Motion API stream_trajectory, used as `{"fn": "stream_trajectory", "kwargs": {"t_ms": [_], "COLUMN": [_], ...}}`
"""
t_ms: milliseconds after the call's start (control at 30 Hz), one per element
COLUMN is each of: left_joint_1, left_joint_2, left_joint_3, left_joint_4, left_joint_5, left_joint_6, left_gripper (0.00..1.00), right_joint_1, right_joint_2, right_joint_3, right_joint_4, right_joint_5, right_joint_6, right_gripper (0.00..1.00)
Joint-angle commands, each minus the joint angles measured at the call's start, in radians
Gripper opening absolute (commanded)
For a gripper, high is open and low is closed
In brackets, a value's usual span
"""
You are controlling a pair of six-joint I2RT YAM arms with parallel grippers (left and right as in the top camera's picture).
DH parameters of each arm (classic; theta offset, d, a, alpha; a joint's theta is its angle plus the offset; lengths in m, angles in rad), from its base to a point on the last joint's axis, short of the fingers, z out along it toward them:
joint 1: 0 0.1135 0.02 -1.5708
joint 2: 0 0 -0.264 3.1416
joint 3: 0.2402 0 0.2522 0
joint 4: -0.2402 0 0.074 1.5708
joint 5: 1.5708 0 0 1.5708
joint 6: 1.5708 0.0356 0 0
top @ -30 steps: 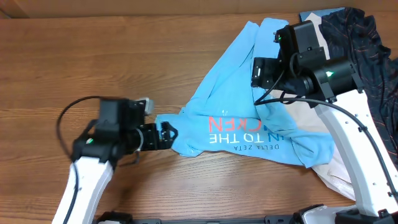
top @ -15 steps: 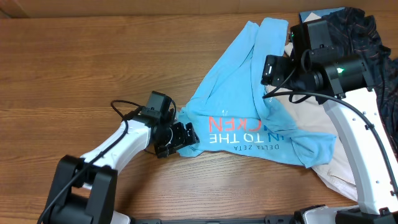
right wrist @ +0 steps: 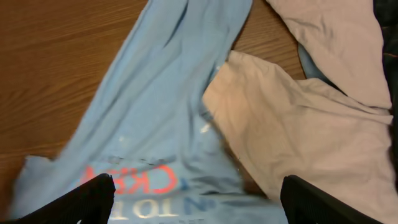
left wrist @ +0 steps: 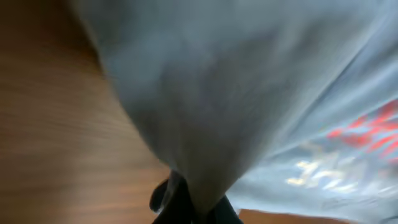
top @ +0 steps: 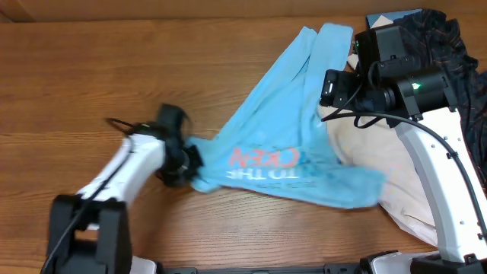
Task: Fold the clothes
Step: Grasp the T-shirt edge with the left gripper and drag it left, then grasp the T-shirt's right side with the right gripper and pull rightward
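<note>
- Step: spreading the light blue T-shirt (top: 274, 122) flat; it lies crumpled at centre, touching the cream garment (top: 396, 167) at 3 o'clock
- Left gripper (top: 185, 162) pinches its 9 o'clock corner; right gripper (top: 329, 87) hovers spread at 2 o'clock
- Next, probably: left drags the T-shirt to the left, right stays still

The left arm (top: 125, 171) reached out from the near left side of the table, its white link slanting forward and to the right. The left gripper (top: 185, 161) sat down at table level, jaws closed tight on an edge of the light blue T-shirt (top: 281, 137). The right arm (top: 445, 190) rose from the near right side and bent leftward at its black wrist. The right gripper (top: 331, 87) hung higher up, its fingers spread wide with nothing between them.
</note>
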Motion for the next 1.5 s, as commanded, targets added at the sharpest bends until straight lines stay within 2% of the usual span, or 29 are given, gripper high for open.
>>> {"fn": "stream_trajectory", "kwargs": {"t_ms": [0, 67, 100, 133, 167, 267, 367, 533, 600, 767, 933, 1033, 1133, 1200, 1300, 1333, 1367, 1467], "left_joint_1": [0.290, 0.422, 0.475, 0.510, 0.538, 0.578, 0.561, 0.504, 0.481, 0.477, 0.463, 0.459, 0.459, 0.459, 0.459, 0.459, 0.459, 0.459], "left_joint_2": [-0.095, -0.091, -0.087, -0.086, -0.085, -0.085, -0.082, -0.080, -0.080, -0.080, -0.080, -0.080, -0.080, -0.079, -0.079, -0.079, -0.080, -0.080], "left_joint_3": [0.275, 0.404, 0.456, 0.491, 0.517, 0.554, 0.532, 0.420, 0.322, 0.139, -0.034, -0.092, -0.140, -0.166, -0.181, -0.181, -0.180, -0.179], "left_joint_4": [-0.067, -0.061, -0.057, -0.057, -0.061, -0.143, -0.265, -0.378, -0.393, -0.339, -0.107, -0.011, 0.068, 0.090, 0.082, 0.079, 0.076, 0.070], "left_joint_5": [-0.133, -0.086, -0.069, -0.064, -0.061, -0.045, -0.048, -0.102, -0.145, -0.173, -0.214, -0.214, -0.213, -0.213, -0.197, -0.193, -0.188, -0.172], "left_joint_6": [0.172, 0.202, 0.204, 0.205, 0.205, 0.229, 0.261, 0.269, 0.259, 0.216, 0.216, 0.216, 0.216, 0.216, 0.216, 0.216, 0.216, 0.220], "left_gripper": [0.04, 0.04, 0.35, 0.71, 1.00, 1.00, 1.00, 1.00, 1.00, 1.00, 0.99, 0.89, 0.68, 0.65, 0.29, 0.13, 0.04, 0.04], "right_joint_1": [-0.003, -0.003, -0.003, -0.003, -0.003, -0.003, -0.003, -0.003, -0.003, -0.003, -0.003, -0.003, -0.003, -0.003, -0.003, -0.003, -0.003, -0.003], "right_joint_2": [-0.002, -0.002, -0.002, -0.002, -0.002, -0.002, -0.001, -0.001, -0.001, -0.001, -0.001, -0.001, -0.001, -0.001, -0.001, -0.001, -0.001, -0.001], "right_joint_3": [0.014, 0.014, 0.014, 0.014, 0.014, 0.014, 0.014, 0.014, 0.014, 0.014, 0.014, 0.014, 0.014, 0.014, 0.014, 0.014, 0.014, 0.014], "right_joint_4": [0.006, 0.005, 0.005, 0.005, 0.005, 0.005, 0.005, 0.005, 0.004, 0.002, 0.001, -0.006, -0.010, -0.010, -0.009, -0.008, -0.008, -0.009], "right_joint_5": [0.000, -0.001, -0.001, -0.001, -0.001, -0.002, -0.001, -0.001, -0.001, -0.001, -0.002, -0.002, -0.002, -0.002, -0.002, -0.001, -0.001, -0.001], "right_joint_6": [0.005, 0.005, 0.005, 0.005, 0.005, 0.005, 0.005, 0.004, 0.004, 0.004, 0.005, 0.005, 0.005, 0.005, 0.005, 0.005, 0.005, 0.005], "right_gripper": [0.89, 0.89, 0.89, 0.89, 0.89, 0.89, 0.89, 0.92, 0.92, 0.93, 0.93, 0.93, 0.93, 0.93, 0.93, 0.93, 0.93, 0.93]}}
